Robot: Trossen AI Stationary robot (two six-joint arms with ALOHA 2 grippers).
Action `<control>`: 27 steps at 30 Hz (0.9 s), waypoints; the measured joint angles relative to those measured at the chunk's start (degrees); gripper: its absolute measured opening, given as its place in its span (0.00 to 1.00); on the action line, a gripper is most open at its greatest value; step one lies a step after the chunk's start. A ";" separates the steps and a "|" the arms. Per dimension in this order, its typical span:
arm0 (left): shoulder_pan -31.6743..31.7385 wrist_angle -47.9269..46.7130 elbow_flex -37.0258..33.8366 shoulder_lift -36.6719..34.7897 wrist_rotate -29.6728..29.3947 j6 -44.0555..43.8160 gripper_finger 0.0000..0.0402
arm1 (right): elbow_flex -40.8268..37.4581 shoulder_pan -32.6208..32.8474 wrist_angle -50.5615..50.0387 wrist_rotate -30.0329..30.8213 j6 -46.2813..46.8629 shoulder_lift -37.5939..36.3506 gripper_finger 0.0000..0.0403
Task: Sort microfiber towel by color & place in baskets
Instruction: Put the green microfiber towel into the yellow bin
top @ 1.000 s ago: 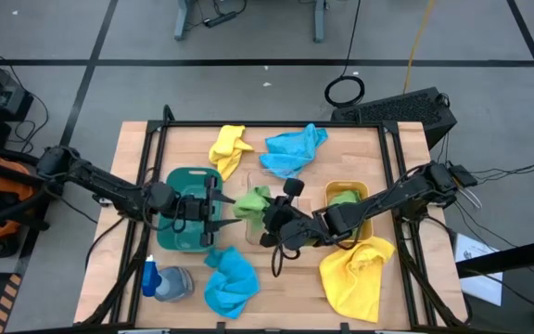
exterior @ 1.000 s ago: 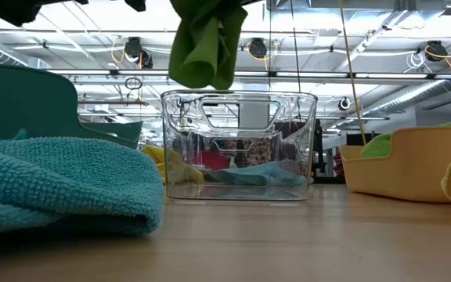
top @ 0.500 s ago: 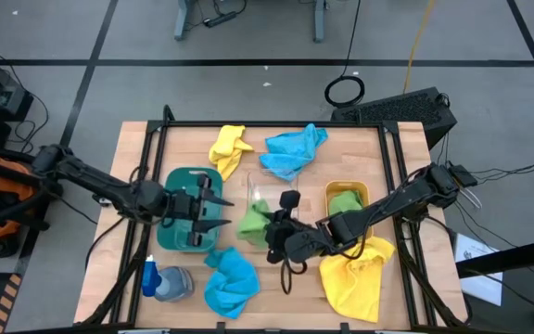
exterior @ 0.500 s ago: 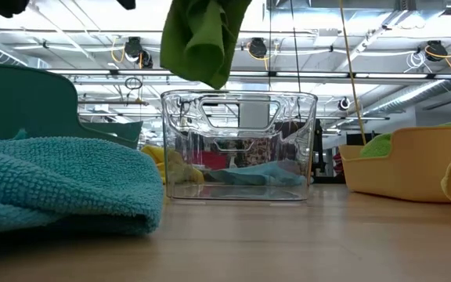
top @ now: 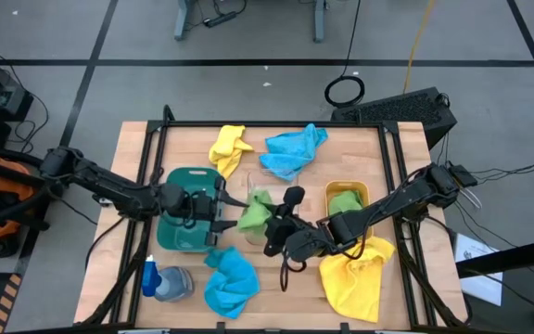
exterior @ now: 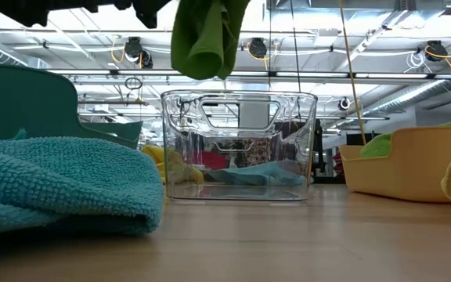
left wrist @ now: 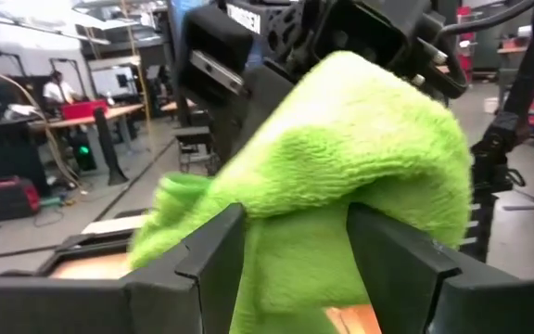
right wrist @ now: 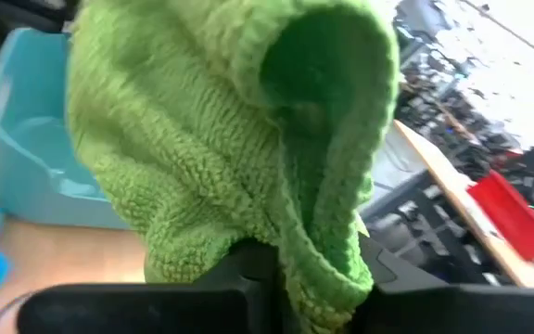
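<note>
Watching from beside the wooden table [top: 341, 148], so 12 o'clock is its far edge. Loose towels are still lying all over it. There's a big floppy yellow towel [top: 352, 278] at 4 o'clock, a crumpled blue towel [top: 230, 283] at 7, and a second blue one [top: 293, 148] at 12.

The three baskets sit in a row across the middle, all rounded plastic tubs. The dark green basket [top: 182, 174] is at 9 and the clear basket [exterior: 239, 149] is dead centre. The orange-yellow basket [top: 348, 185] at 3 already has something green in it.

The change: half a second back the left gripper [top: 222, 212] was out over the dark green basket. Now it's slid toward centre, right up to the green towel [top: 253, 213]. That towel is fuzzy looped microfiber, hanging in a bunched fold just above the clear basket.

The right gripper [top: 272, 227] is pinching the towel from the 5 o'clock side. The left's fingers [left wrist: 211, 250] are spread with the fluff sitting between them, not squeezed yet.

Looks like a handover to me, so that towel isn't sorted yet.
</note>
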 joint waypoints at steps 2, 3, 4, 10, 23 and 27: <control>0.09 0.05 0.08 0.24 0.59 -0.04 0.50 | 0.00 -0.08 0.00 0.67 -0.06 0.00 0.16; 0.04 0.06 0.09 0.27 0.73 -0.03 0.50 | 0.00 -0.17 0.02 0.84 -0.06 0.00 0.17; 0.05 -0.01 0.09 0.27 0.83 -0.05 0.50 | 0.00 -0.20 -0.02 1.39 -0.08 0.00 0.19; 0.04 0.03 0.09 0.27 2.56 -1.51 0.50 | 0.00 -0.22 -0.06 1.93 -3.26 0.00 0.23; 0.33 -4.61 0.12 -0.68 5.68 -4.05 0.50 | -0.02 -0.26 -0.78 1.73 -4.90 -0.01 0.23; 1.49 -4.52 0.12 -0.54 4.41 -3.76 0.50 | -0.02 -0.26 1.04 1.94 -5.68 -0.02 0.23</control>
